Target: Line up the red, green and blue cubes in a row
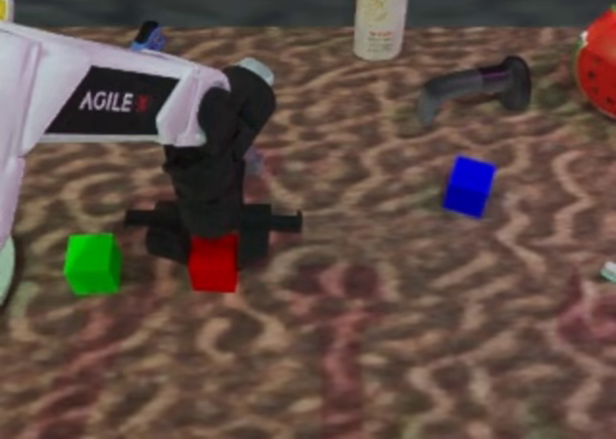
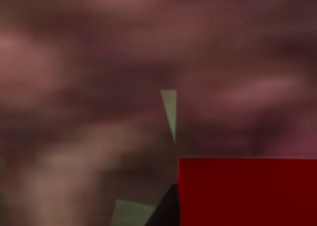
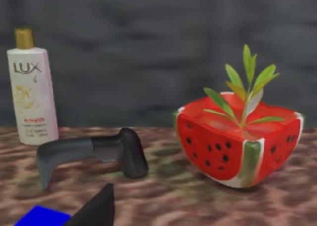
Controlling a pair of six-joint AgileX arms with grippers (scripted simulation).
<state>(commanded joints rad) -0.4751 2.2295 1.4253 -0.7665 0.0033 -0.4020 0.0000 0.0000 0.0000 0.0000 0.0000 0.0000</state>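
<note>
The left arm (image 1: 106, 97) reaches in from the desk's left edge, and its tool (image 1: 213, 242) is lowered over the red cube (image 1: 213, 263), which sits on the desk (image 1: 404, 343) left of centre, about midway between the far and near edges. From above, the black tool body covers the far part of the cube, and its crossbar sticks out to both sides. Whether the fingers are pressing the cube or standing off it cannot be told. In the left wrist view the red cube (image 2: 247, 191) fills the lower corner very close to the camera, with the blurred patterned desk surface behind it.

The green cube (image 1: 92, 263) rests near the left edge, just beside the red one and level with it, with a gap between them. The blue cube (image 1: 469, 186) lies well apart, toward the right side of the desk and farther back than the other two.

Along the far edge stand a white bottle (image 1: 381, 15) and a dark handheld scanner (image 1: 476, 85). A watermelon-shaped planter (image 1: 599, 64) sits at the far right corner.

The right arm does not appear from above. Its wrist view shows a dark tip of its tool (image 3: 96, 208) near the blue cube (image 3: 42, 217), with the bottle (image 3: 32, 97), scanner (image 3: 91, 154) and planter (image 3: 237, 137) beyond; its state cannot be told.
</note>
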